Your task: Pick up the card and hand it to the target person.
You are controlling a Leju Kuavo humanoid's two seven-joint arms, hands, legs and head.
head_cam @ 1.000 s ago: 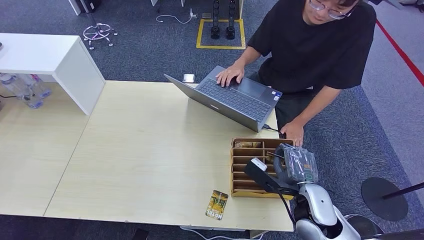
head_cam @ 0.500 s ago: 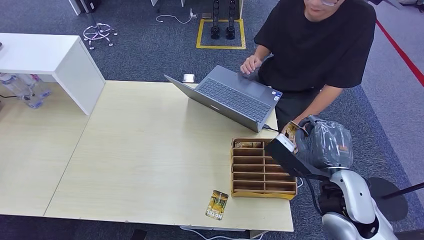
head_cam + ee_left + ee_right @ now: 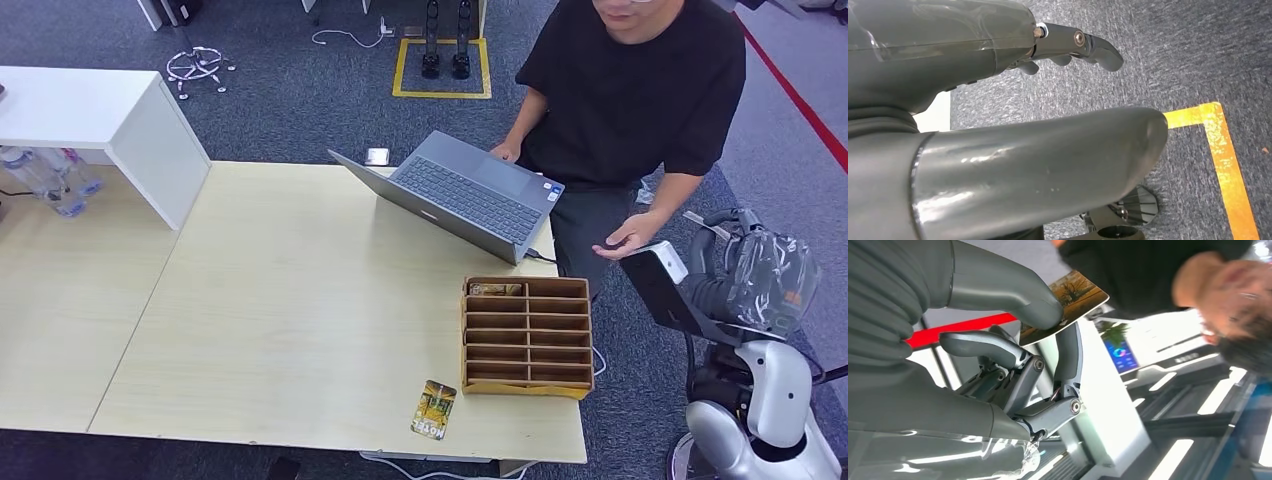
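Grey carpet (image 3: 300, 90) runs around a pale wooden table (image 3: 280, 300), with a red floor line off beyond the right hand (image 3: 745, 275). Close ahead of that hand's fingers (image 3: 1068, 347) stands a person in a black shirt (image 3: 630, 80), one palm (image 3: 625, 238) held out near the hand. On the table, well away from the fingers, sits an open grey laptop (image 3: 465, 195); nearer them is a brown divided card box (image 3: 525, 335) with one card in its far compartment. A second picture card (image 3: 433, 409) lies flat at the table's near edge, well apart from the hand. The task's card (image 3: 1068, 302) is off the table, pinched between the right thumb and fingers, its printed face toward the person. The left hand (image 3: 998, 100) hangs over carpet and yellow floor tape (image 3: 1220, 150), fingers (image 3: 1083, 45) apart and holding nothing.
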